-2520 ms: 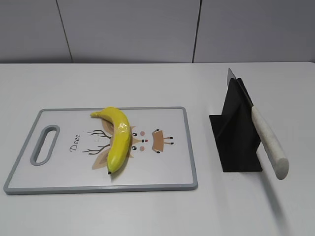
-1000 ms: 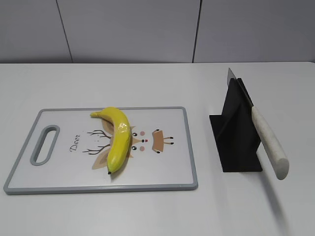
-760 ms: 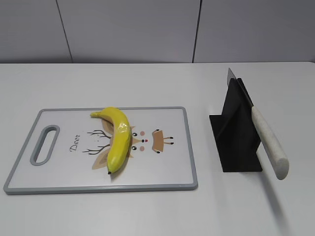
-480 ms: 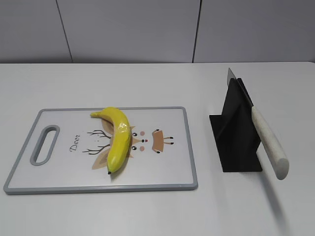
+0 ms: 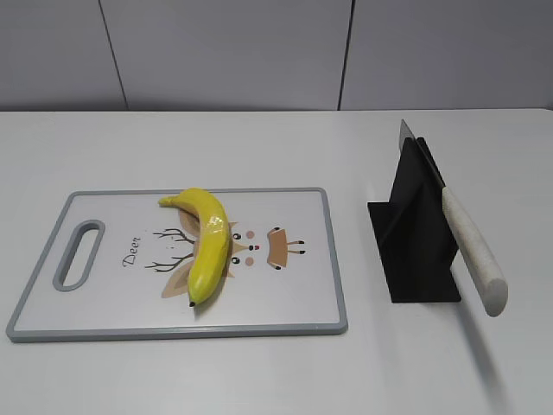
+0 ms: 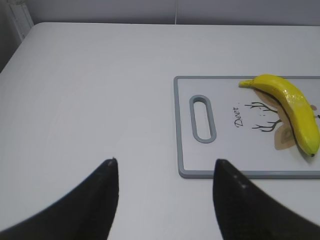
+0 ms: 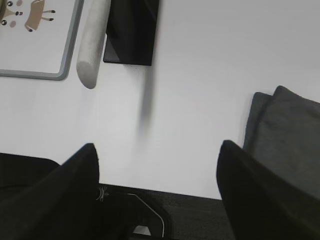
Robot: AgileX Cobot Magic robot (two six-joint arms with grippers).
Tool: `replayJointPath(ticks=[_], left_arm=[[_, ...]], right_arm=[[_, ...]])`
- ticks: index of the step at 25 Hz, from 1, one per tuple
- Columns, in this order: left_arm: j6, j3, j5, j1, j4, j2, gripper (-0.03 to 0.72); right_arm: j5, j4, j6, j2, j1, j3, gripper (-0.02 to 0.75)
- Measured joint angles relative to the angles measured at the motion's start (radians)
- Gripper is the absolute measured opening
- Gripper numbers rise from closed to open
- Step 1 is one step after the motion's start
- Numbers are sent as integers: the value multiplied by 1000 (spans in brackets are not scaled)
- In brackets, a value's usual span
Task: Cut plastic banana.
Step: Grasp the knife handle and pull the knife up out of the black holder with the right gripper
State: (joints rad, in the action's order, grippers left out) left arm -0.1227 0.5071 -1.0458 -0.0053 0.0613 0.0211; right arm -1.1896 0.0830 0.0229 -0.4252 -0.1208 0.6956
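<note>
A grey-rimmed cutting board (image 5: pixel 285 324) lies left of a black stand (image 5: pixel 415 238) holding what looks like a knife (image 5: pixel 467 242).

Plastic banana (image 5: pixel 208 241) is showing glossy bright yellow, with a small dark tip at its 6 o'clock end. Cutting board (image 5: pixel 294 298) is showing a white face inside a grey rim and a grey-edged handle slot at 9 o'clock; its print is reading as a tan and brown cartoon deer with thin dark antler lines and the dark script word "Deer". Knife stand (image 5: pixel 415 232) is showing matte black. Knife (image 5: pixel 471 251) is showing an off-white speckled handle and a silver-grey blade. Table (image 5: pixel 259 147) is showing plain white; the wall behind is showing pale grey panels with dark seams. Left gripper (image 6: pixel 165 197) and right gripper (image 7: pixel 157 187) fingers are showing black.
</note>
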Motion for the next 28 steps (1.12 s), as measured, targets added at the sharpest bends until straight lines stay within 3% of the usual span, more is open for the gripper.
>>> replayJointPath(ticks=[5,11,17,28], left_arm=[[0,0,0,0,0,0,576],[0,0,0,0,0,0,573],[0,0,0,0,0,0,573],[0,0,0,0,0,0,569]], right_arm=[[-2,52,2,-103,-29,30,554],[-8,-13,60,-228,-184,47,554],[-13,-58,104,-400,-294,165,552],[-10,-10,133,-716,-305,335,511]])
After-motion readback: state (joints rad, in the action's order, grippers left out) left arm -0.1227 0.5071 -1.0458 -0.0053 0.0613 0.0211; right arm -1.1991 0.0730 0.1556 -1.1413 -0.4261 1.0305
